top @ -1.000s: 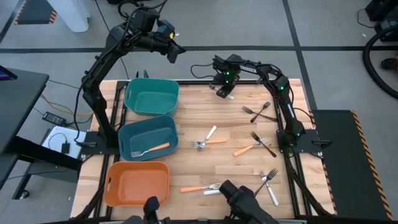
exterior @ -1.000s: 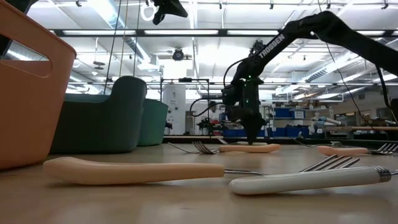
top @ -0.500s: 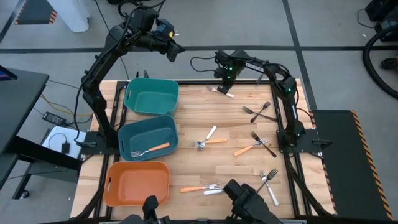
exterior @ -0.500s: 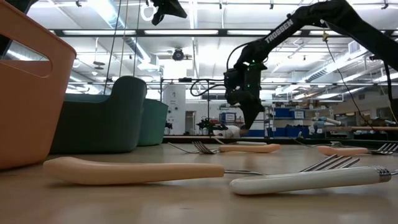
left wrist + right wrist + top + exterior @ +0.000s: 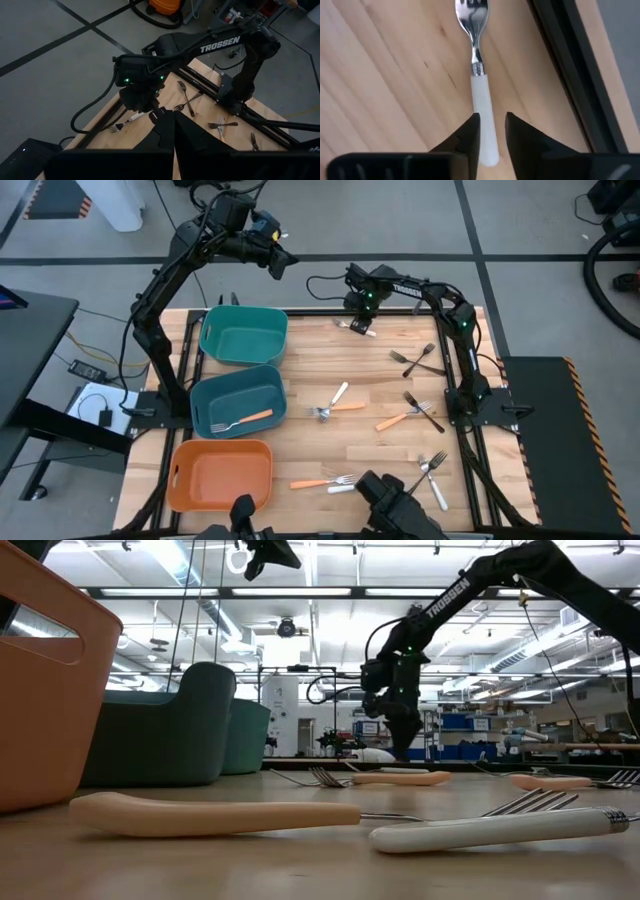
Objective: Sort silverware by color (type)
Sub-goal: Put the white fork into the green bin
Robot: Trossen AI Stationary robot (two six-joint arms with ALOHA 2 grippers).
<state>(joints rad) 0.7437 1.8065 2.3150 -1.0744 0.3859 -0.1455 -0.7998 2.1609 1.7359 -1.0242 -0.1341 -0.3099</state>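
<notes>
Forks lie scattered over the wooden table (image 5: 330, 370). Counted in the high view: one white-handled fork (image 5: 357, 328) at the upper edge; a crossed pair of dark forks (image 5: 417, 361) at upper right; at centre a white-handled fork (image 5: 338, 395) beside an orange-handled one (image 5: 340, 408); to their right an orange-handled fork (image 5: 395, 420) crossed by a dark fork (image 5: 424, 411); at the bottom an orange-handled fork (image 5: 318, 481) touching a white-handled one (image 5: 342, 487); at lower right what look like two more (image 5: 433, 470), one white-handled, the other hard to tell.

Three bins stand in a column on the left. The teal bin (image 5: 243, 333) at upper left shows only its bare floor, the darker blue bin (image 5: 238, 401) in the middle holds one orange-handled fork (image 5: 243, 420), and the orange bin (image 5: 221, 474) at lower left also shows only its floor.

The right gripper (image 5: 362, 312) hovers over the top-edge fork; in its wrist view the fingers (image 5: 469, 131) stand slightly apart, straddling the white handle (image 5: 483, 112) without clamping it. The left gripper (image 5: 281, 262) hangs off the table at upper left, fingers closed on nothing.
</notes>
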